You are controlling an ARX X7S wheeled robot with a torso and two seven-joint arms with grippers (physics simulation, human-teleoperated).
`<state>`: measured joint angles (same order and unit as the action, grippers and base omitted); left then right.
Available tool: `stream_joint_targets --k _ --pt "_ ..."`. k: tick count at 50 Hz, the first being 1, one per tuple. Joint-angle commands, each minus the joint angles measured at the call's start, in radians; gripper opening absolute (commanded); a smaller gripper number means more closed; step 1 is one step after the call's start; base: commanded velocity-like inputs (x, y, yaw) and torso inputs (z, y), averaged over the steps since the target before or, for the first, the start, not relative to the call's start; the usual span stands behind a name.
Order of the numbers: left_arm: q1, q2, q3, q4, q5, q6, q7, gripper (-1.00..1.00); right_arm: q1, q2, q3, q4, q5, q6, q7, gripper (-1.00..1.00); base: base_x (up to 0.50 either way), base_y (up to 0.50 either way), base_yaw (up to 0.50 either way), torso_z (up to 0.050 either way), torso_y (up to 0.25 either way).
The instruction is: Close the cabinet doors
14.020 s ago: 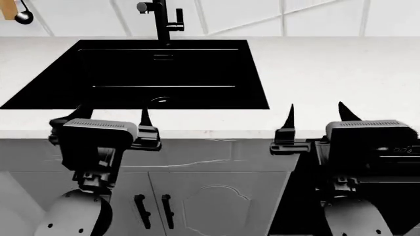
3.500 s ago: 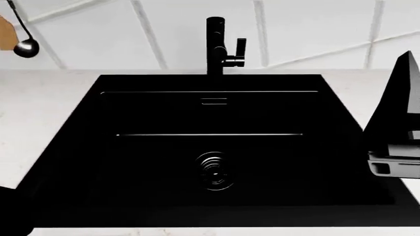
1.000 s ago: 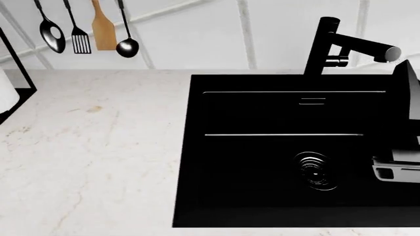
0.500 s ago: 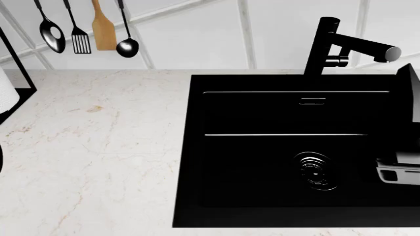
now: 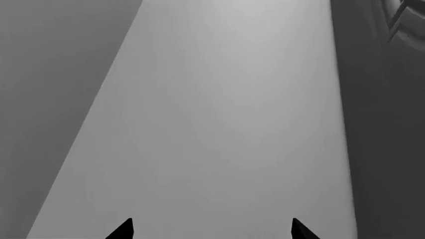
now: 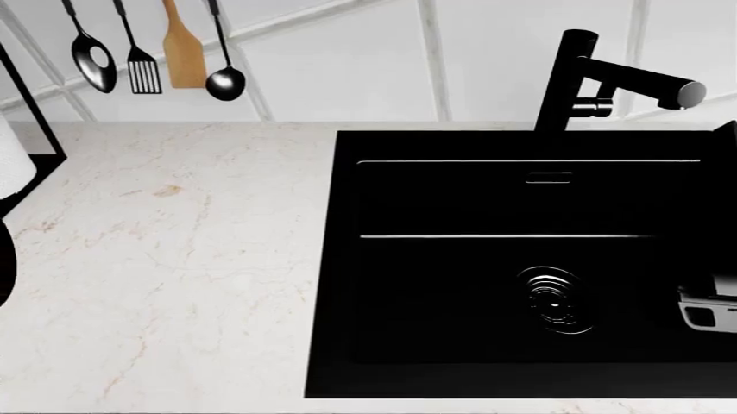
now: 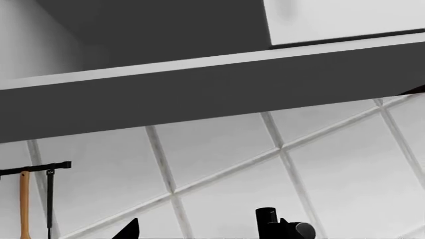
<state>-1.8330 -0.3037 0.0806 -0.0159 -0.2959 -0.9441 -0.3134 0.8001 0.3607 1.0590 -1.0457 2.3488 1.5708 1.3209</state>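
Close before my left gripper (image 5: 212, 232) stands a broad, pale grey flat panel (image 5: 219, 124). Its two dark fingertips (image 5: 125, 230) are far apart with nothing between them. Beside the panel, a darker grey face carries a bit of raised curved moulding (image 5: 397, 17), which looks like one of the cabinet doors. No cabinet doors show in the head view. My right gripper (image 7: 207, 232) is raised and open, facing the tiled wall. Only its edge (image 6: 709, 307) shows over the sink's right side.
A black sink (image 6: 519, 259) with a black faucet (image 6: 576, 78) is set in the marble counter (image 6: 161, 259). Several utensils (image 6: 150, 52) hang on the tiled wall. An upper cabinet's underside (image 7: 199, 94) is above the right gripper. A dark rounded shape (image 6: 5, 267) sits at the left edge.
The right gripper has slid further toward the head view's right edge. The dark shape at the left edge has grown a little. The counter and sink stay put.
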Motion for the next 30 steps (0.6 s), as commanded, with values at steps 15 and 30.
stream_joint_targets --k 15,30 --pt "-0.010 0.144 0.078 0.003 -0.130 -0.006 -0.005 1.00 -0.026 -0.007 0.055 -0.001 0.009 0.000 -0.037 1.00 0.00 0.00 0.00 0.002 0.000" --pt "-0.029 0.183 0.086 0.037 -0.176 -0.052 -0.014 1.00 -0.027 -0.010 0.059 -0.001 0.018 0.000 -0.033 1.00 0.00 0.00 0.00 0.001 0.000"
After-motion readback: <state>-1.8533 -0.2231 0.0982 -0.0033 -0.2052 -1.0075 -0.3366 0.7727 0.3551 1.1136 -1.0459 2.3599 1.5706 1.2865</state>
